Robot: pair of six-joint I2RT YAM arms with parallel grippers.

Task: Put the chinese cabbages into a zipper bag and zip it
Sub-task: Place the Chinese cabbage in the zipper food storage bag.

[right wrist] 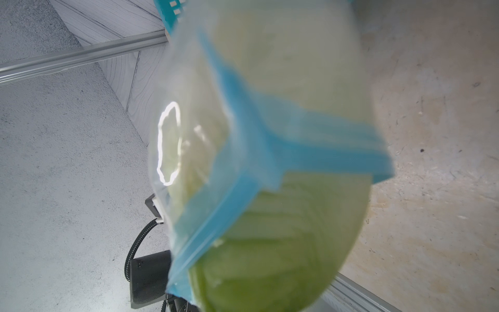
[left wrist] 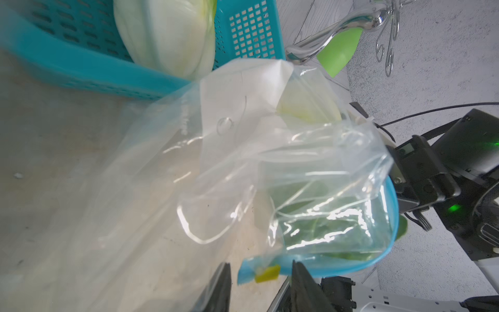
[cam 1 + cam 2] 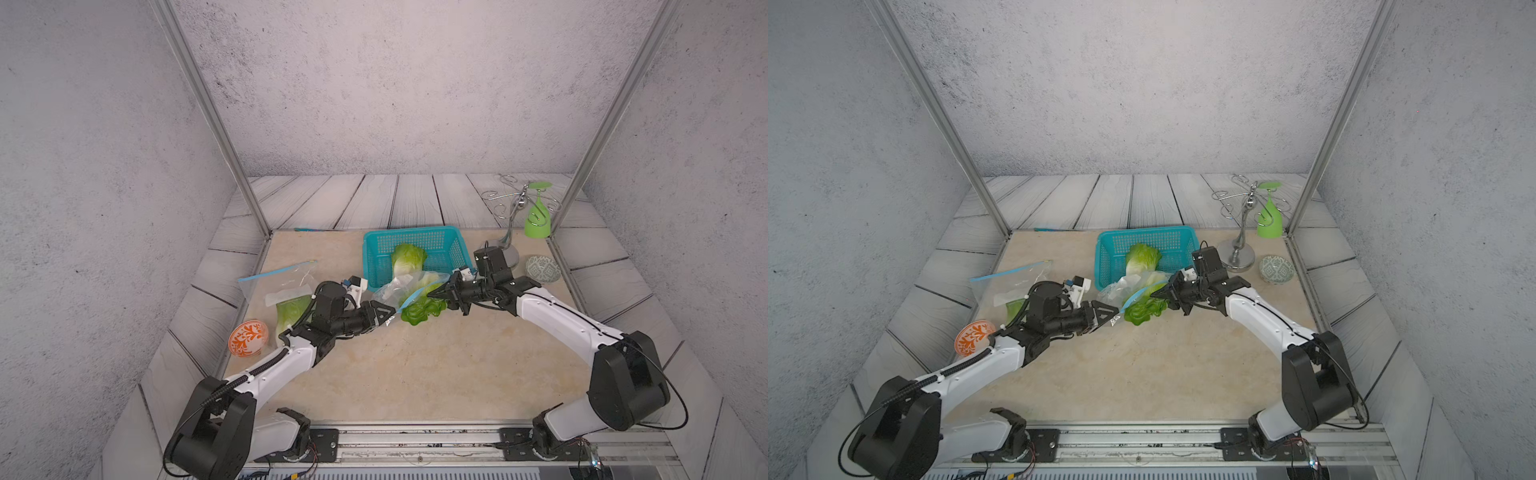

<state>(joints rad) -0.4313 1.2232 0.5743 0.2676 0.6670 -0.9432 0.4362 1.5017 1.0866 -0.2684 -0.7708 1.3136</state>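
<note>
**Cabbage half in, leaves hanging out of the mouth**

We've got the zipper bag strung between the two arms, just in front of the teal basket. The right gripper is clamped on the blue zip strip at one end of the mouth. The left gripper sits at the opposite corner with its jaws apart. In the left wrist view the yellow slider lies right between its fingers, not pinched as far as we can tell.

The bit that matters is where the cabbage lies: past the left gripper, over towards the right one. Its long axis runs from the basket side down towards the robot's base. The white stalk end is deep in the bag, and the crinkly green end pokes out of the mouth and hangs well above the table. We reckon the zip can't run until those leaves are tucked in. The left arm is the free one for that, since the right has the rim.

A second cabbage is in the basket, and a third cabbage is inside a spare bag on the left arm's side.

The surface is a smooth beige tabletop, with bare table on the near side of the bag. Behind it the basket crowds close — we can't tell whether they touch.
</note>
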